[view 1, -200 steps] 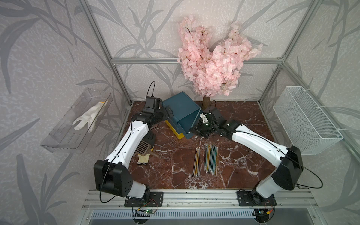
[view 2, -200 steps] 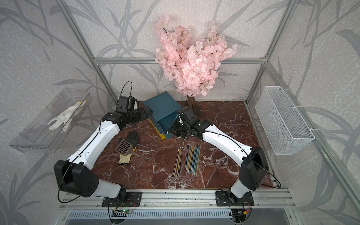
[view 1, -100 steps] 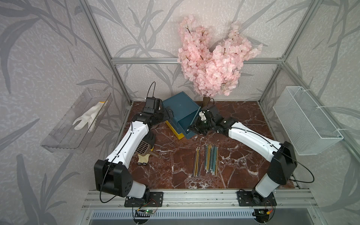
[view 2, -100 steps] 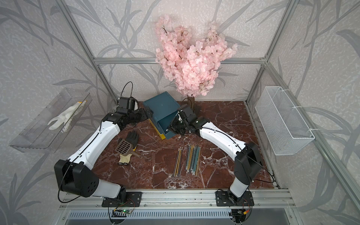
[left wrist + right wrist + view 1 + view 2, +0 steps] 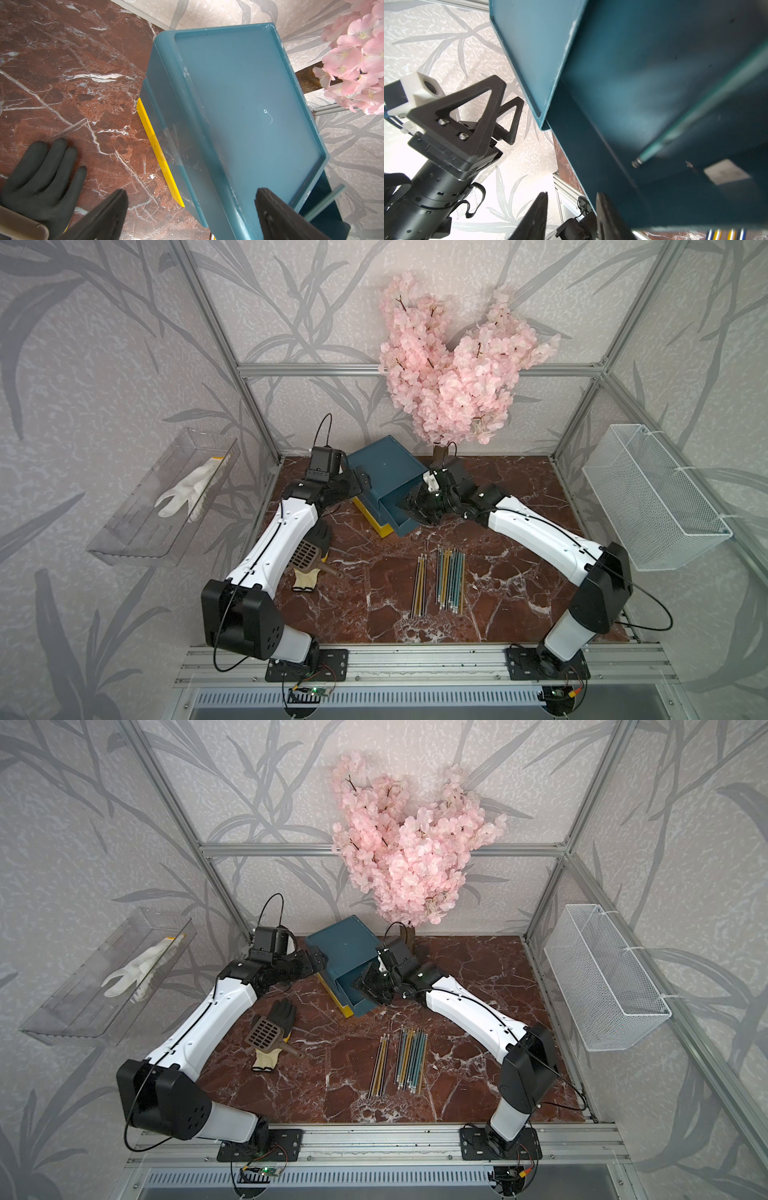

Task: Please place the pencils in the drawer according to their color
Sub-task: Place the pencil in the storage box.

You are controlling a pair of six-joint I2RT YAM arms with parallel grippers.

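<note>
Pencil (image 5: 702, 108) in open drawer (image 5: 623, 93): one

— Where's clear passage around the pencils (image 5: 451, 578)?
— Right and near: bare marble (image 5: 507, 605). Left, the glove (image 5: 323, 531) and scoop (image 5: 305, 554) lie. Far, the drawer (image 5: 384, 472) blocks.

A brown slotted plastic scoop (image 5: 266, 1032) lies on a black rubber glove (image 5: 284, 1011) near the left gripper (image 5: 191, 191). Pink artificial blossoms (image 5: 407, 857) rise behind the right gripper (image 5: 572, 194).

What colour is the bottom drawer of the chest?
Yellow. The bottom drawer shows best in the left wrist view.
</note>
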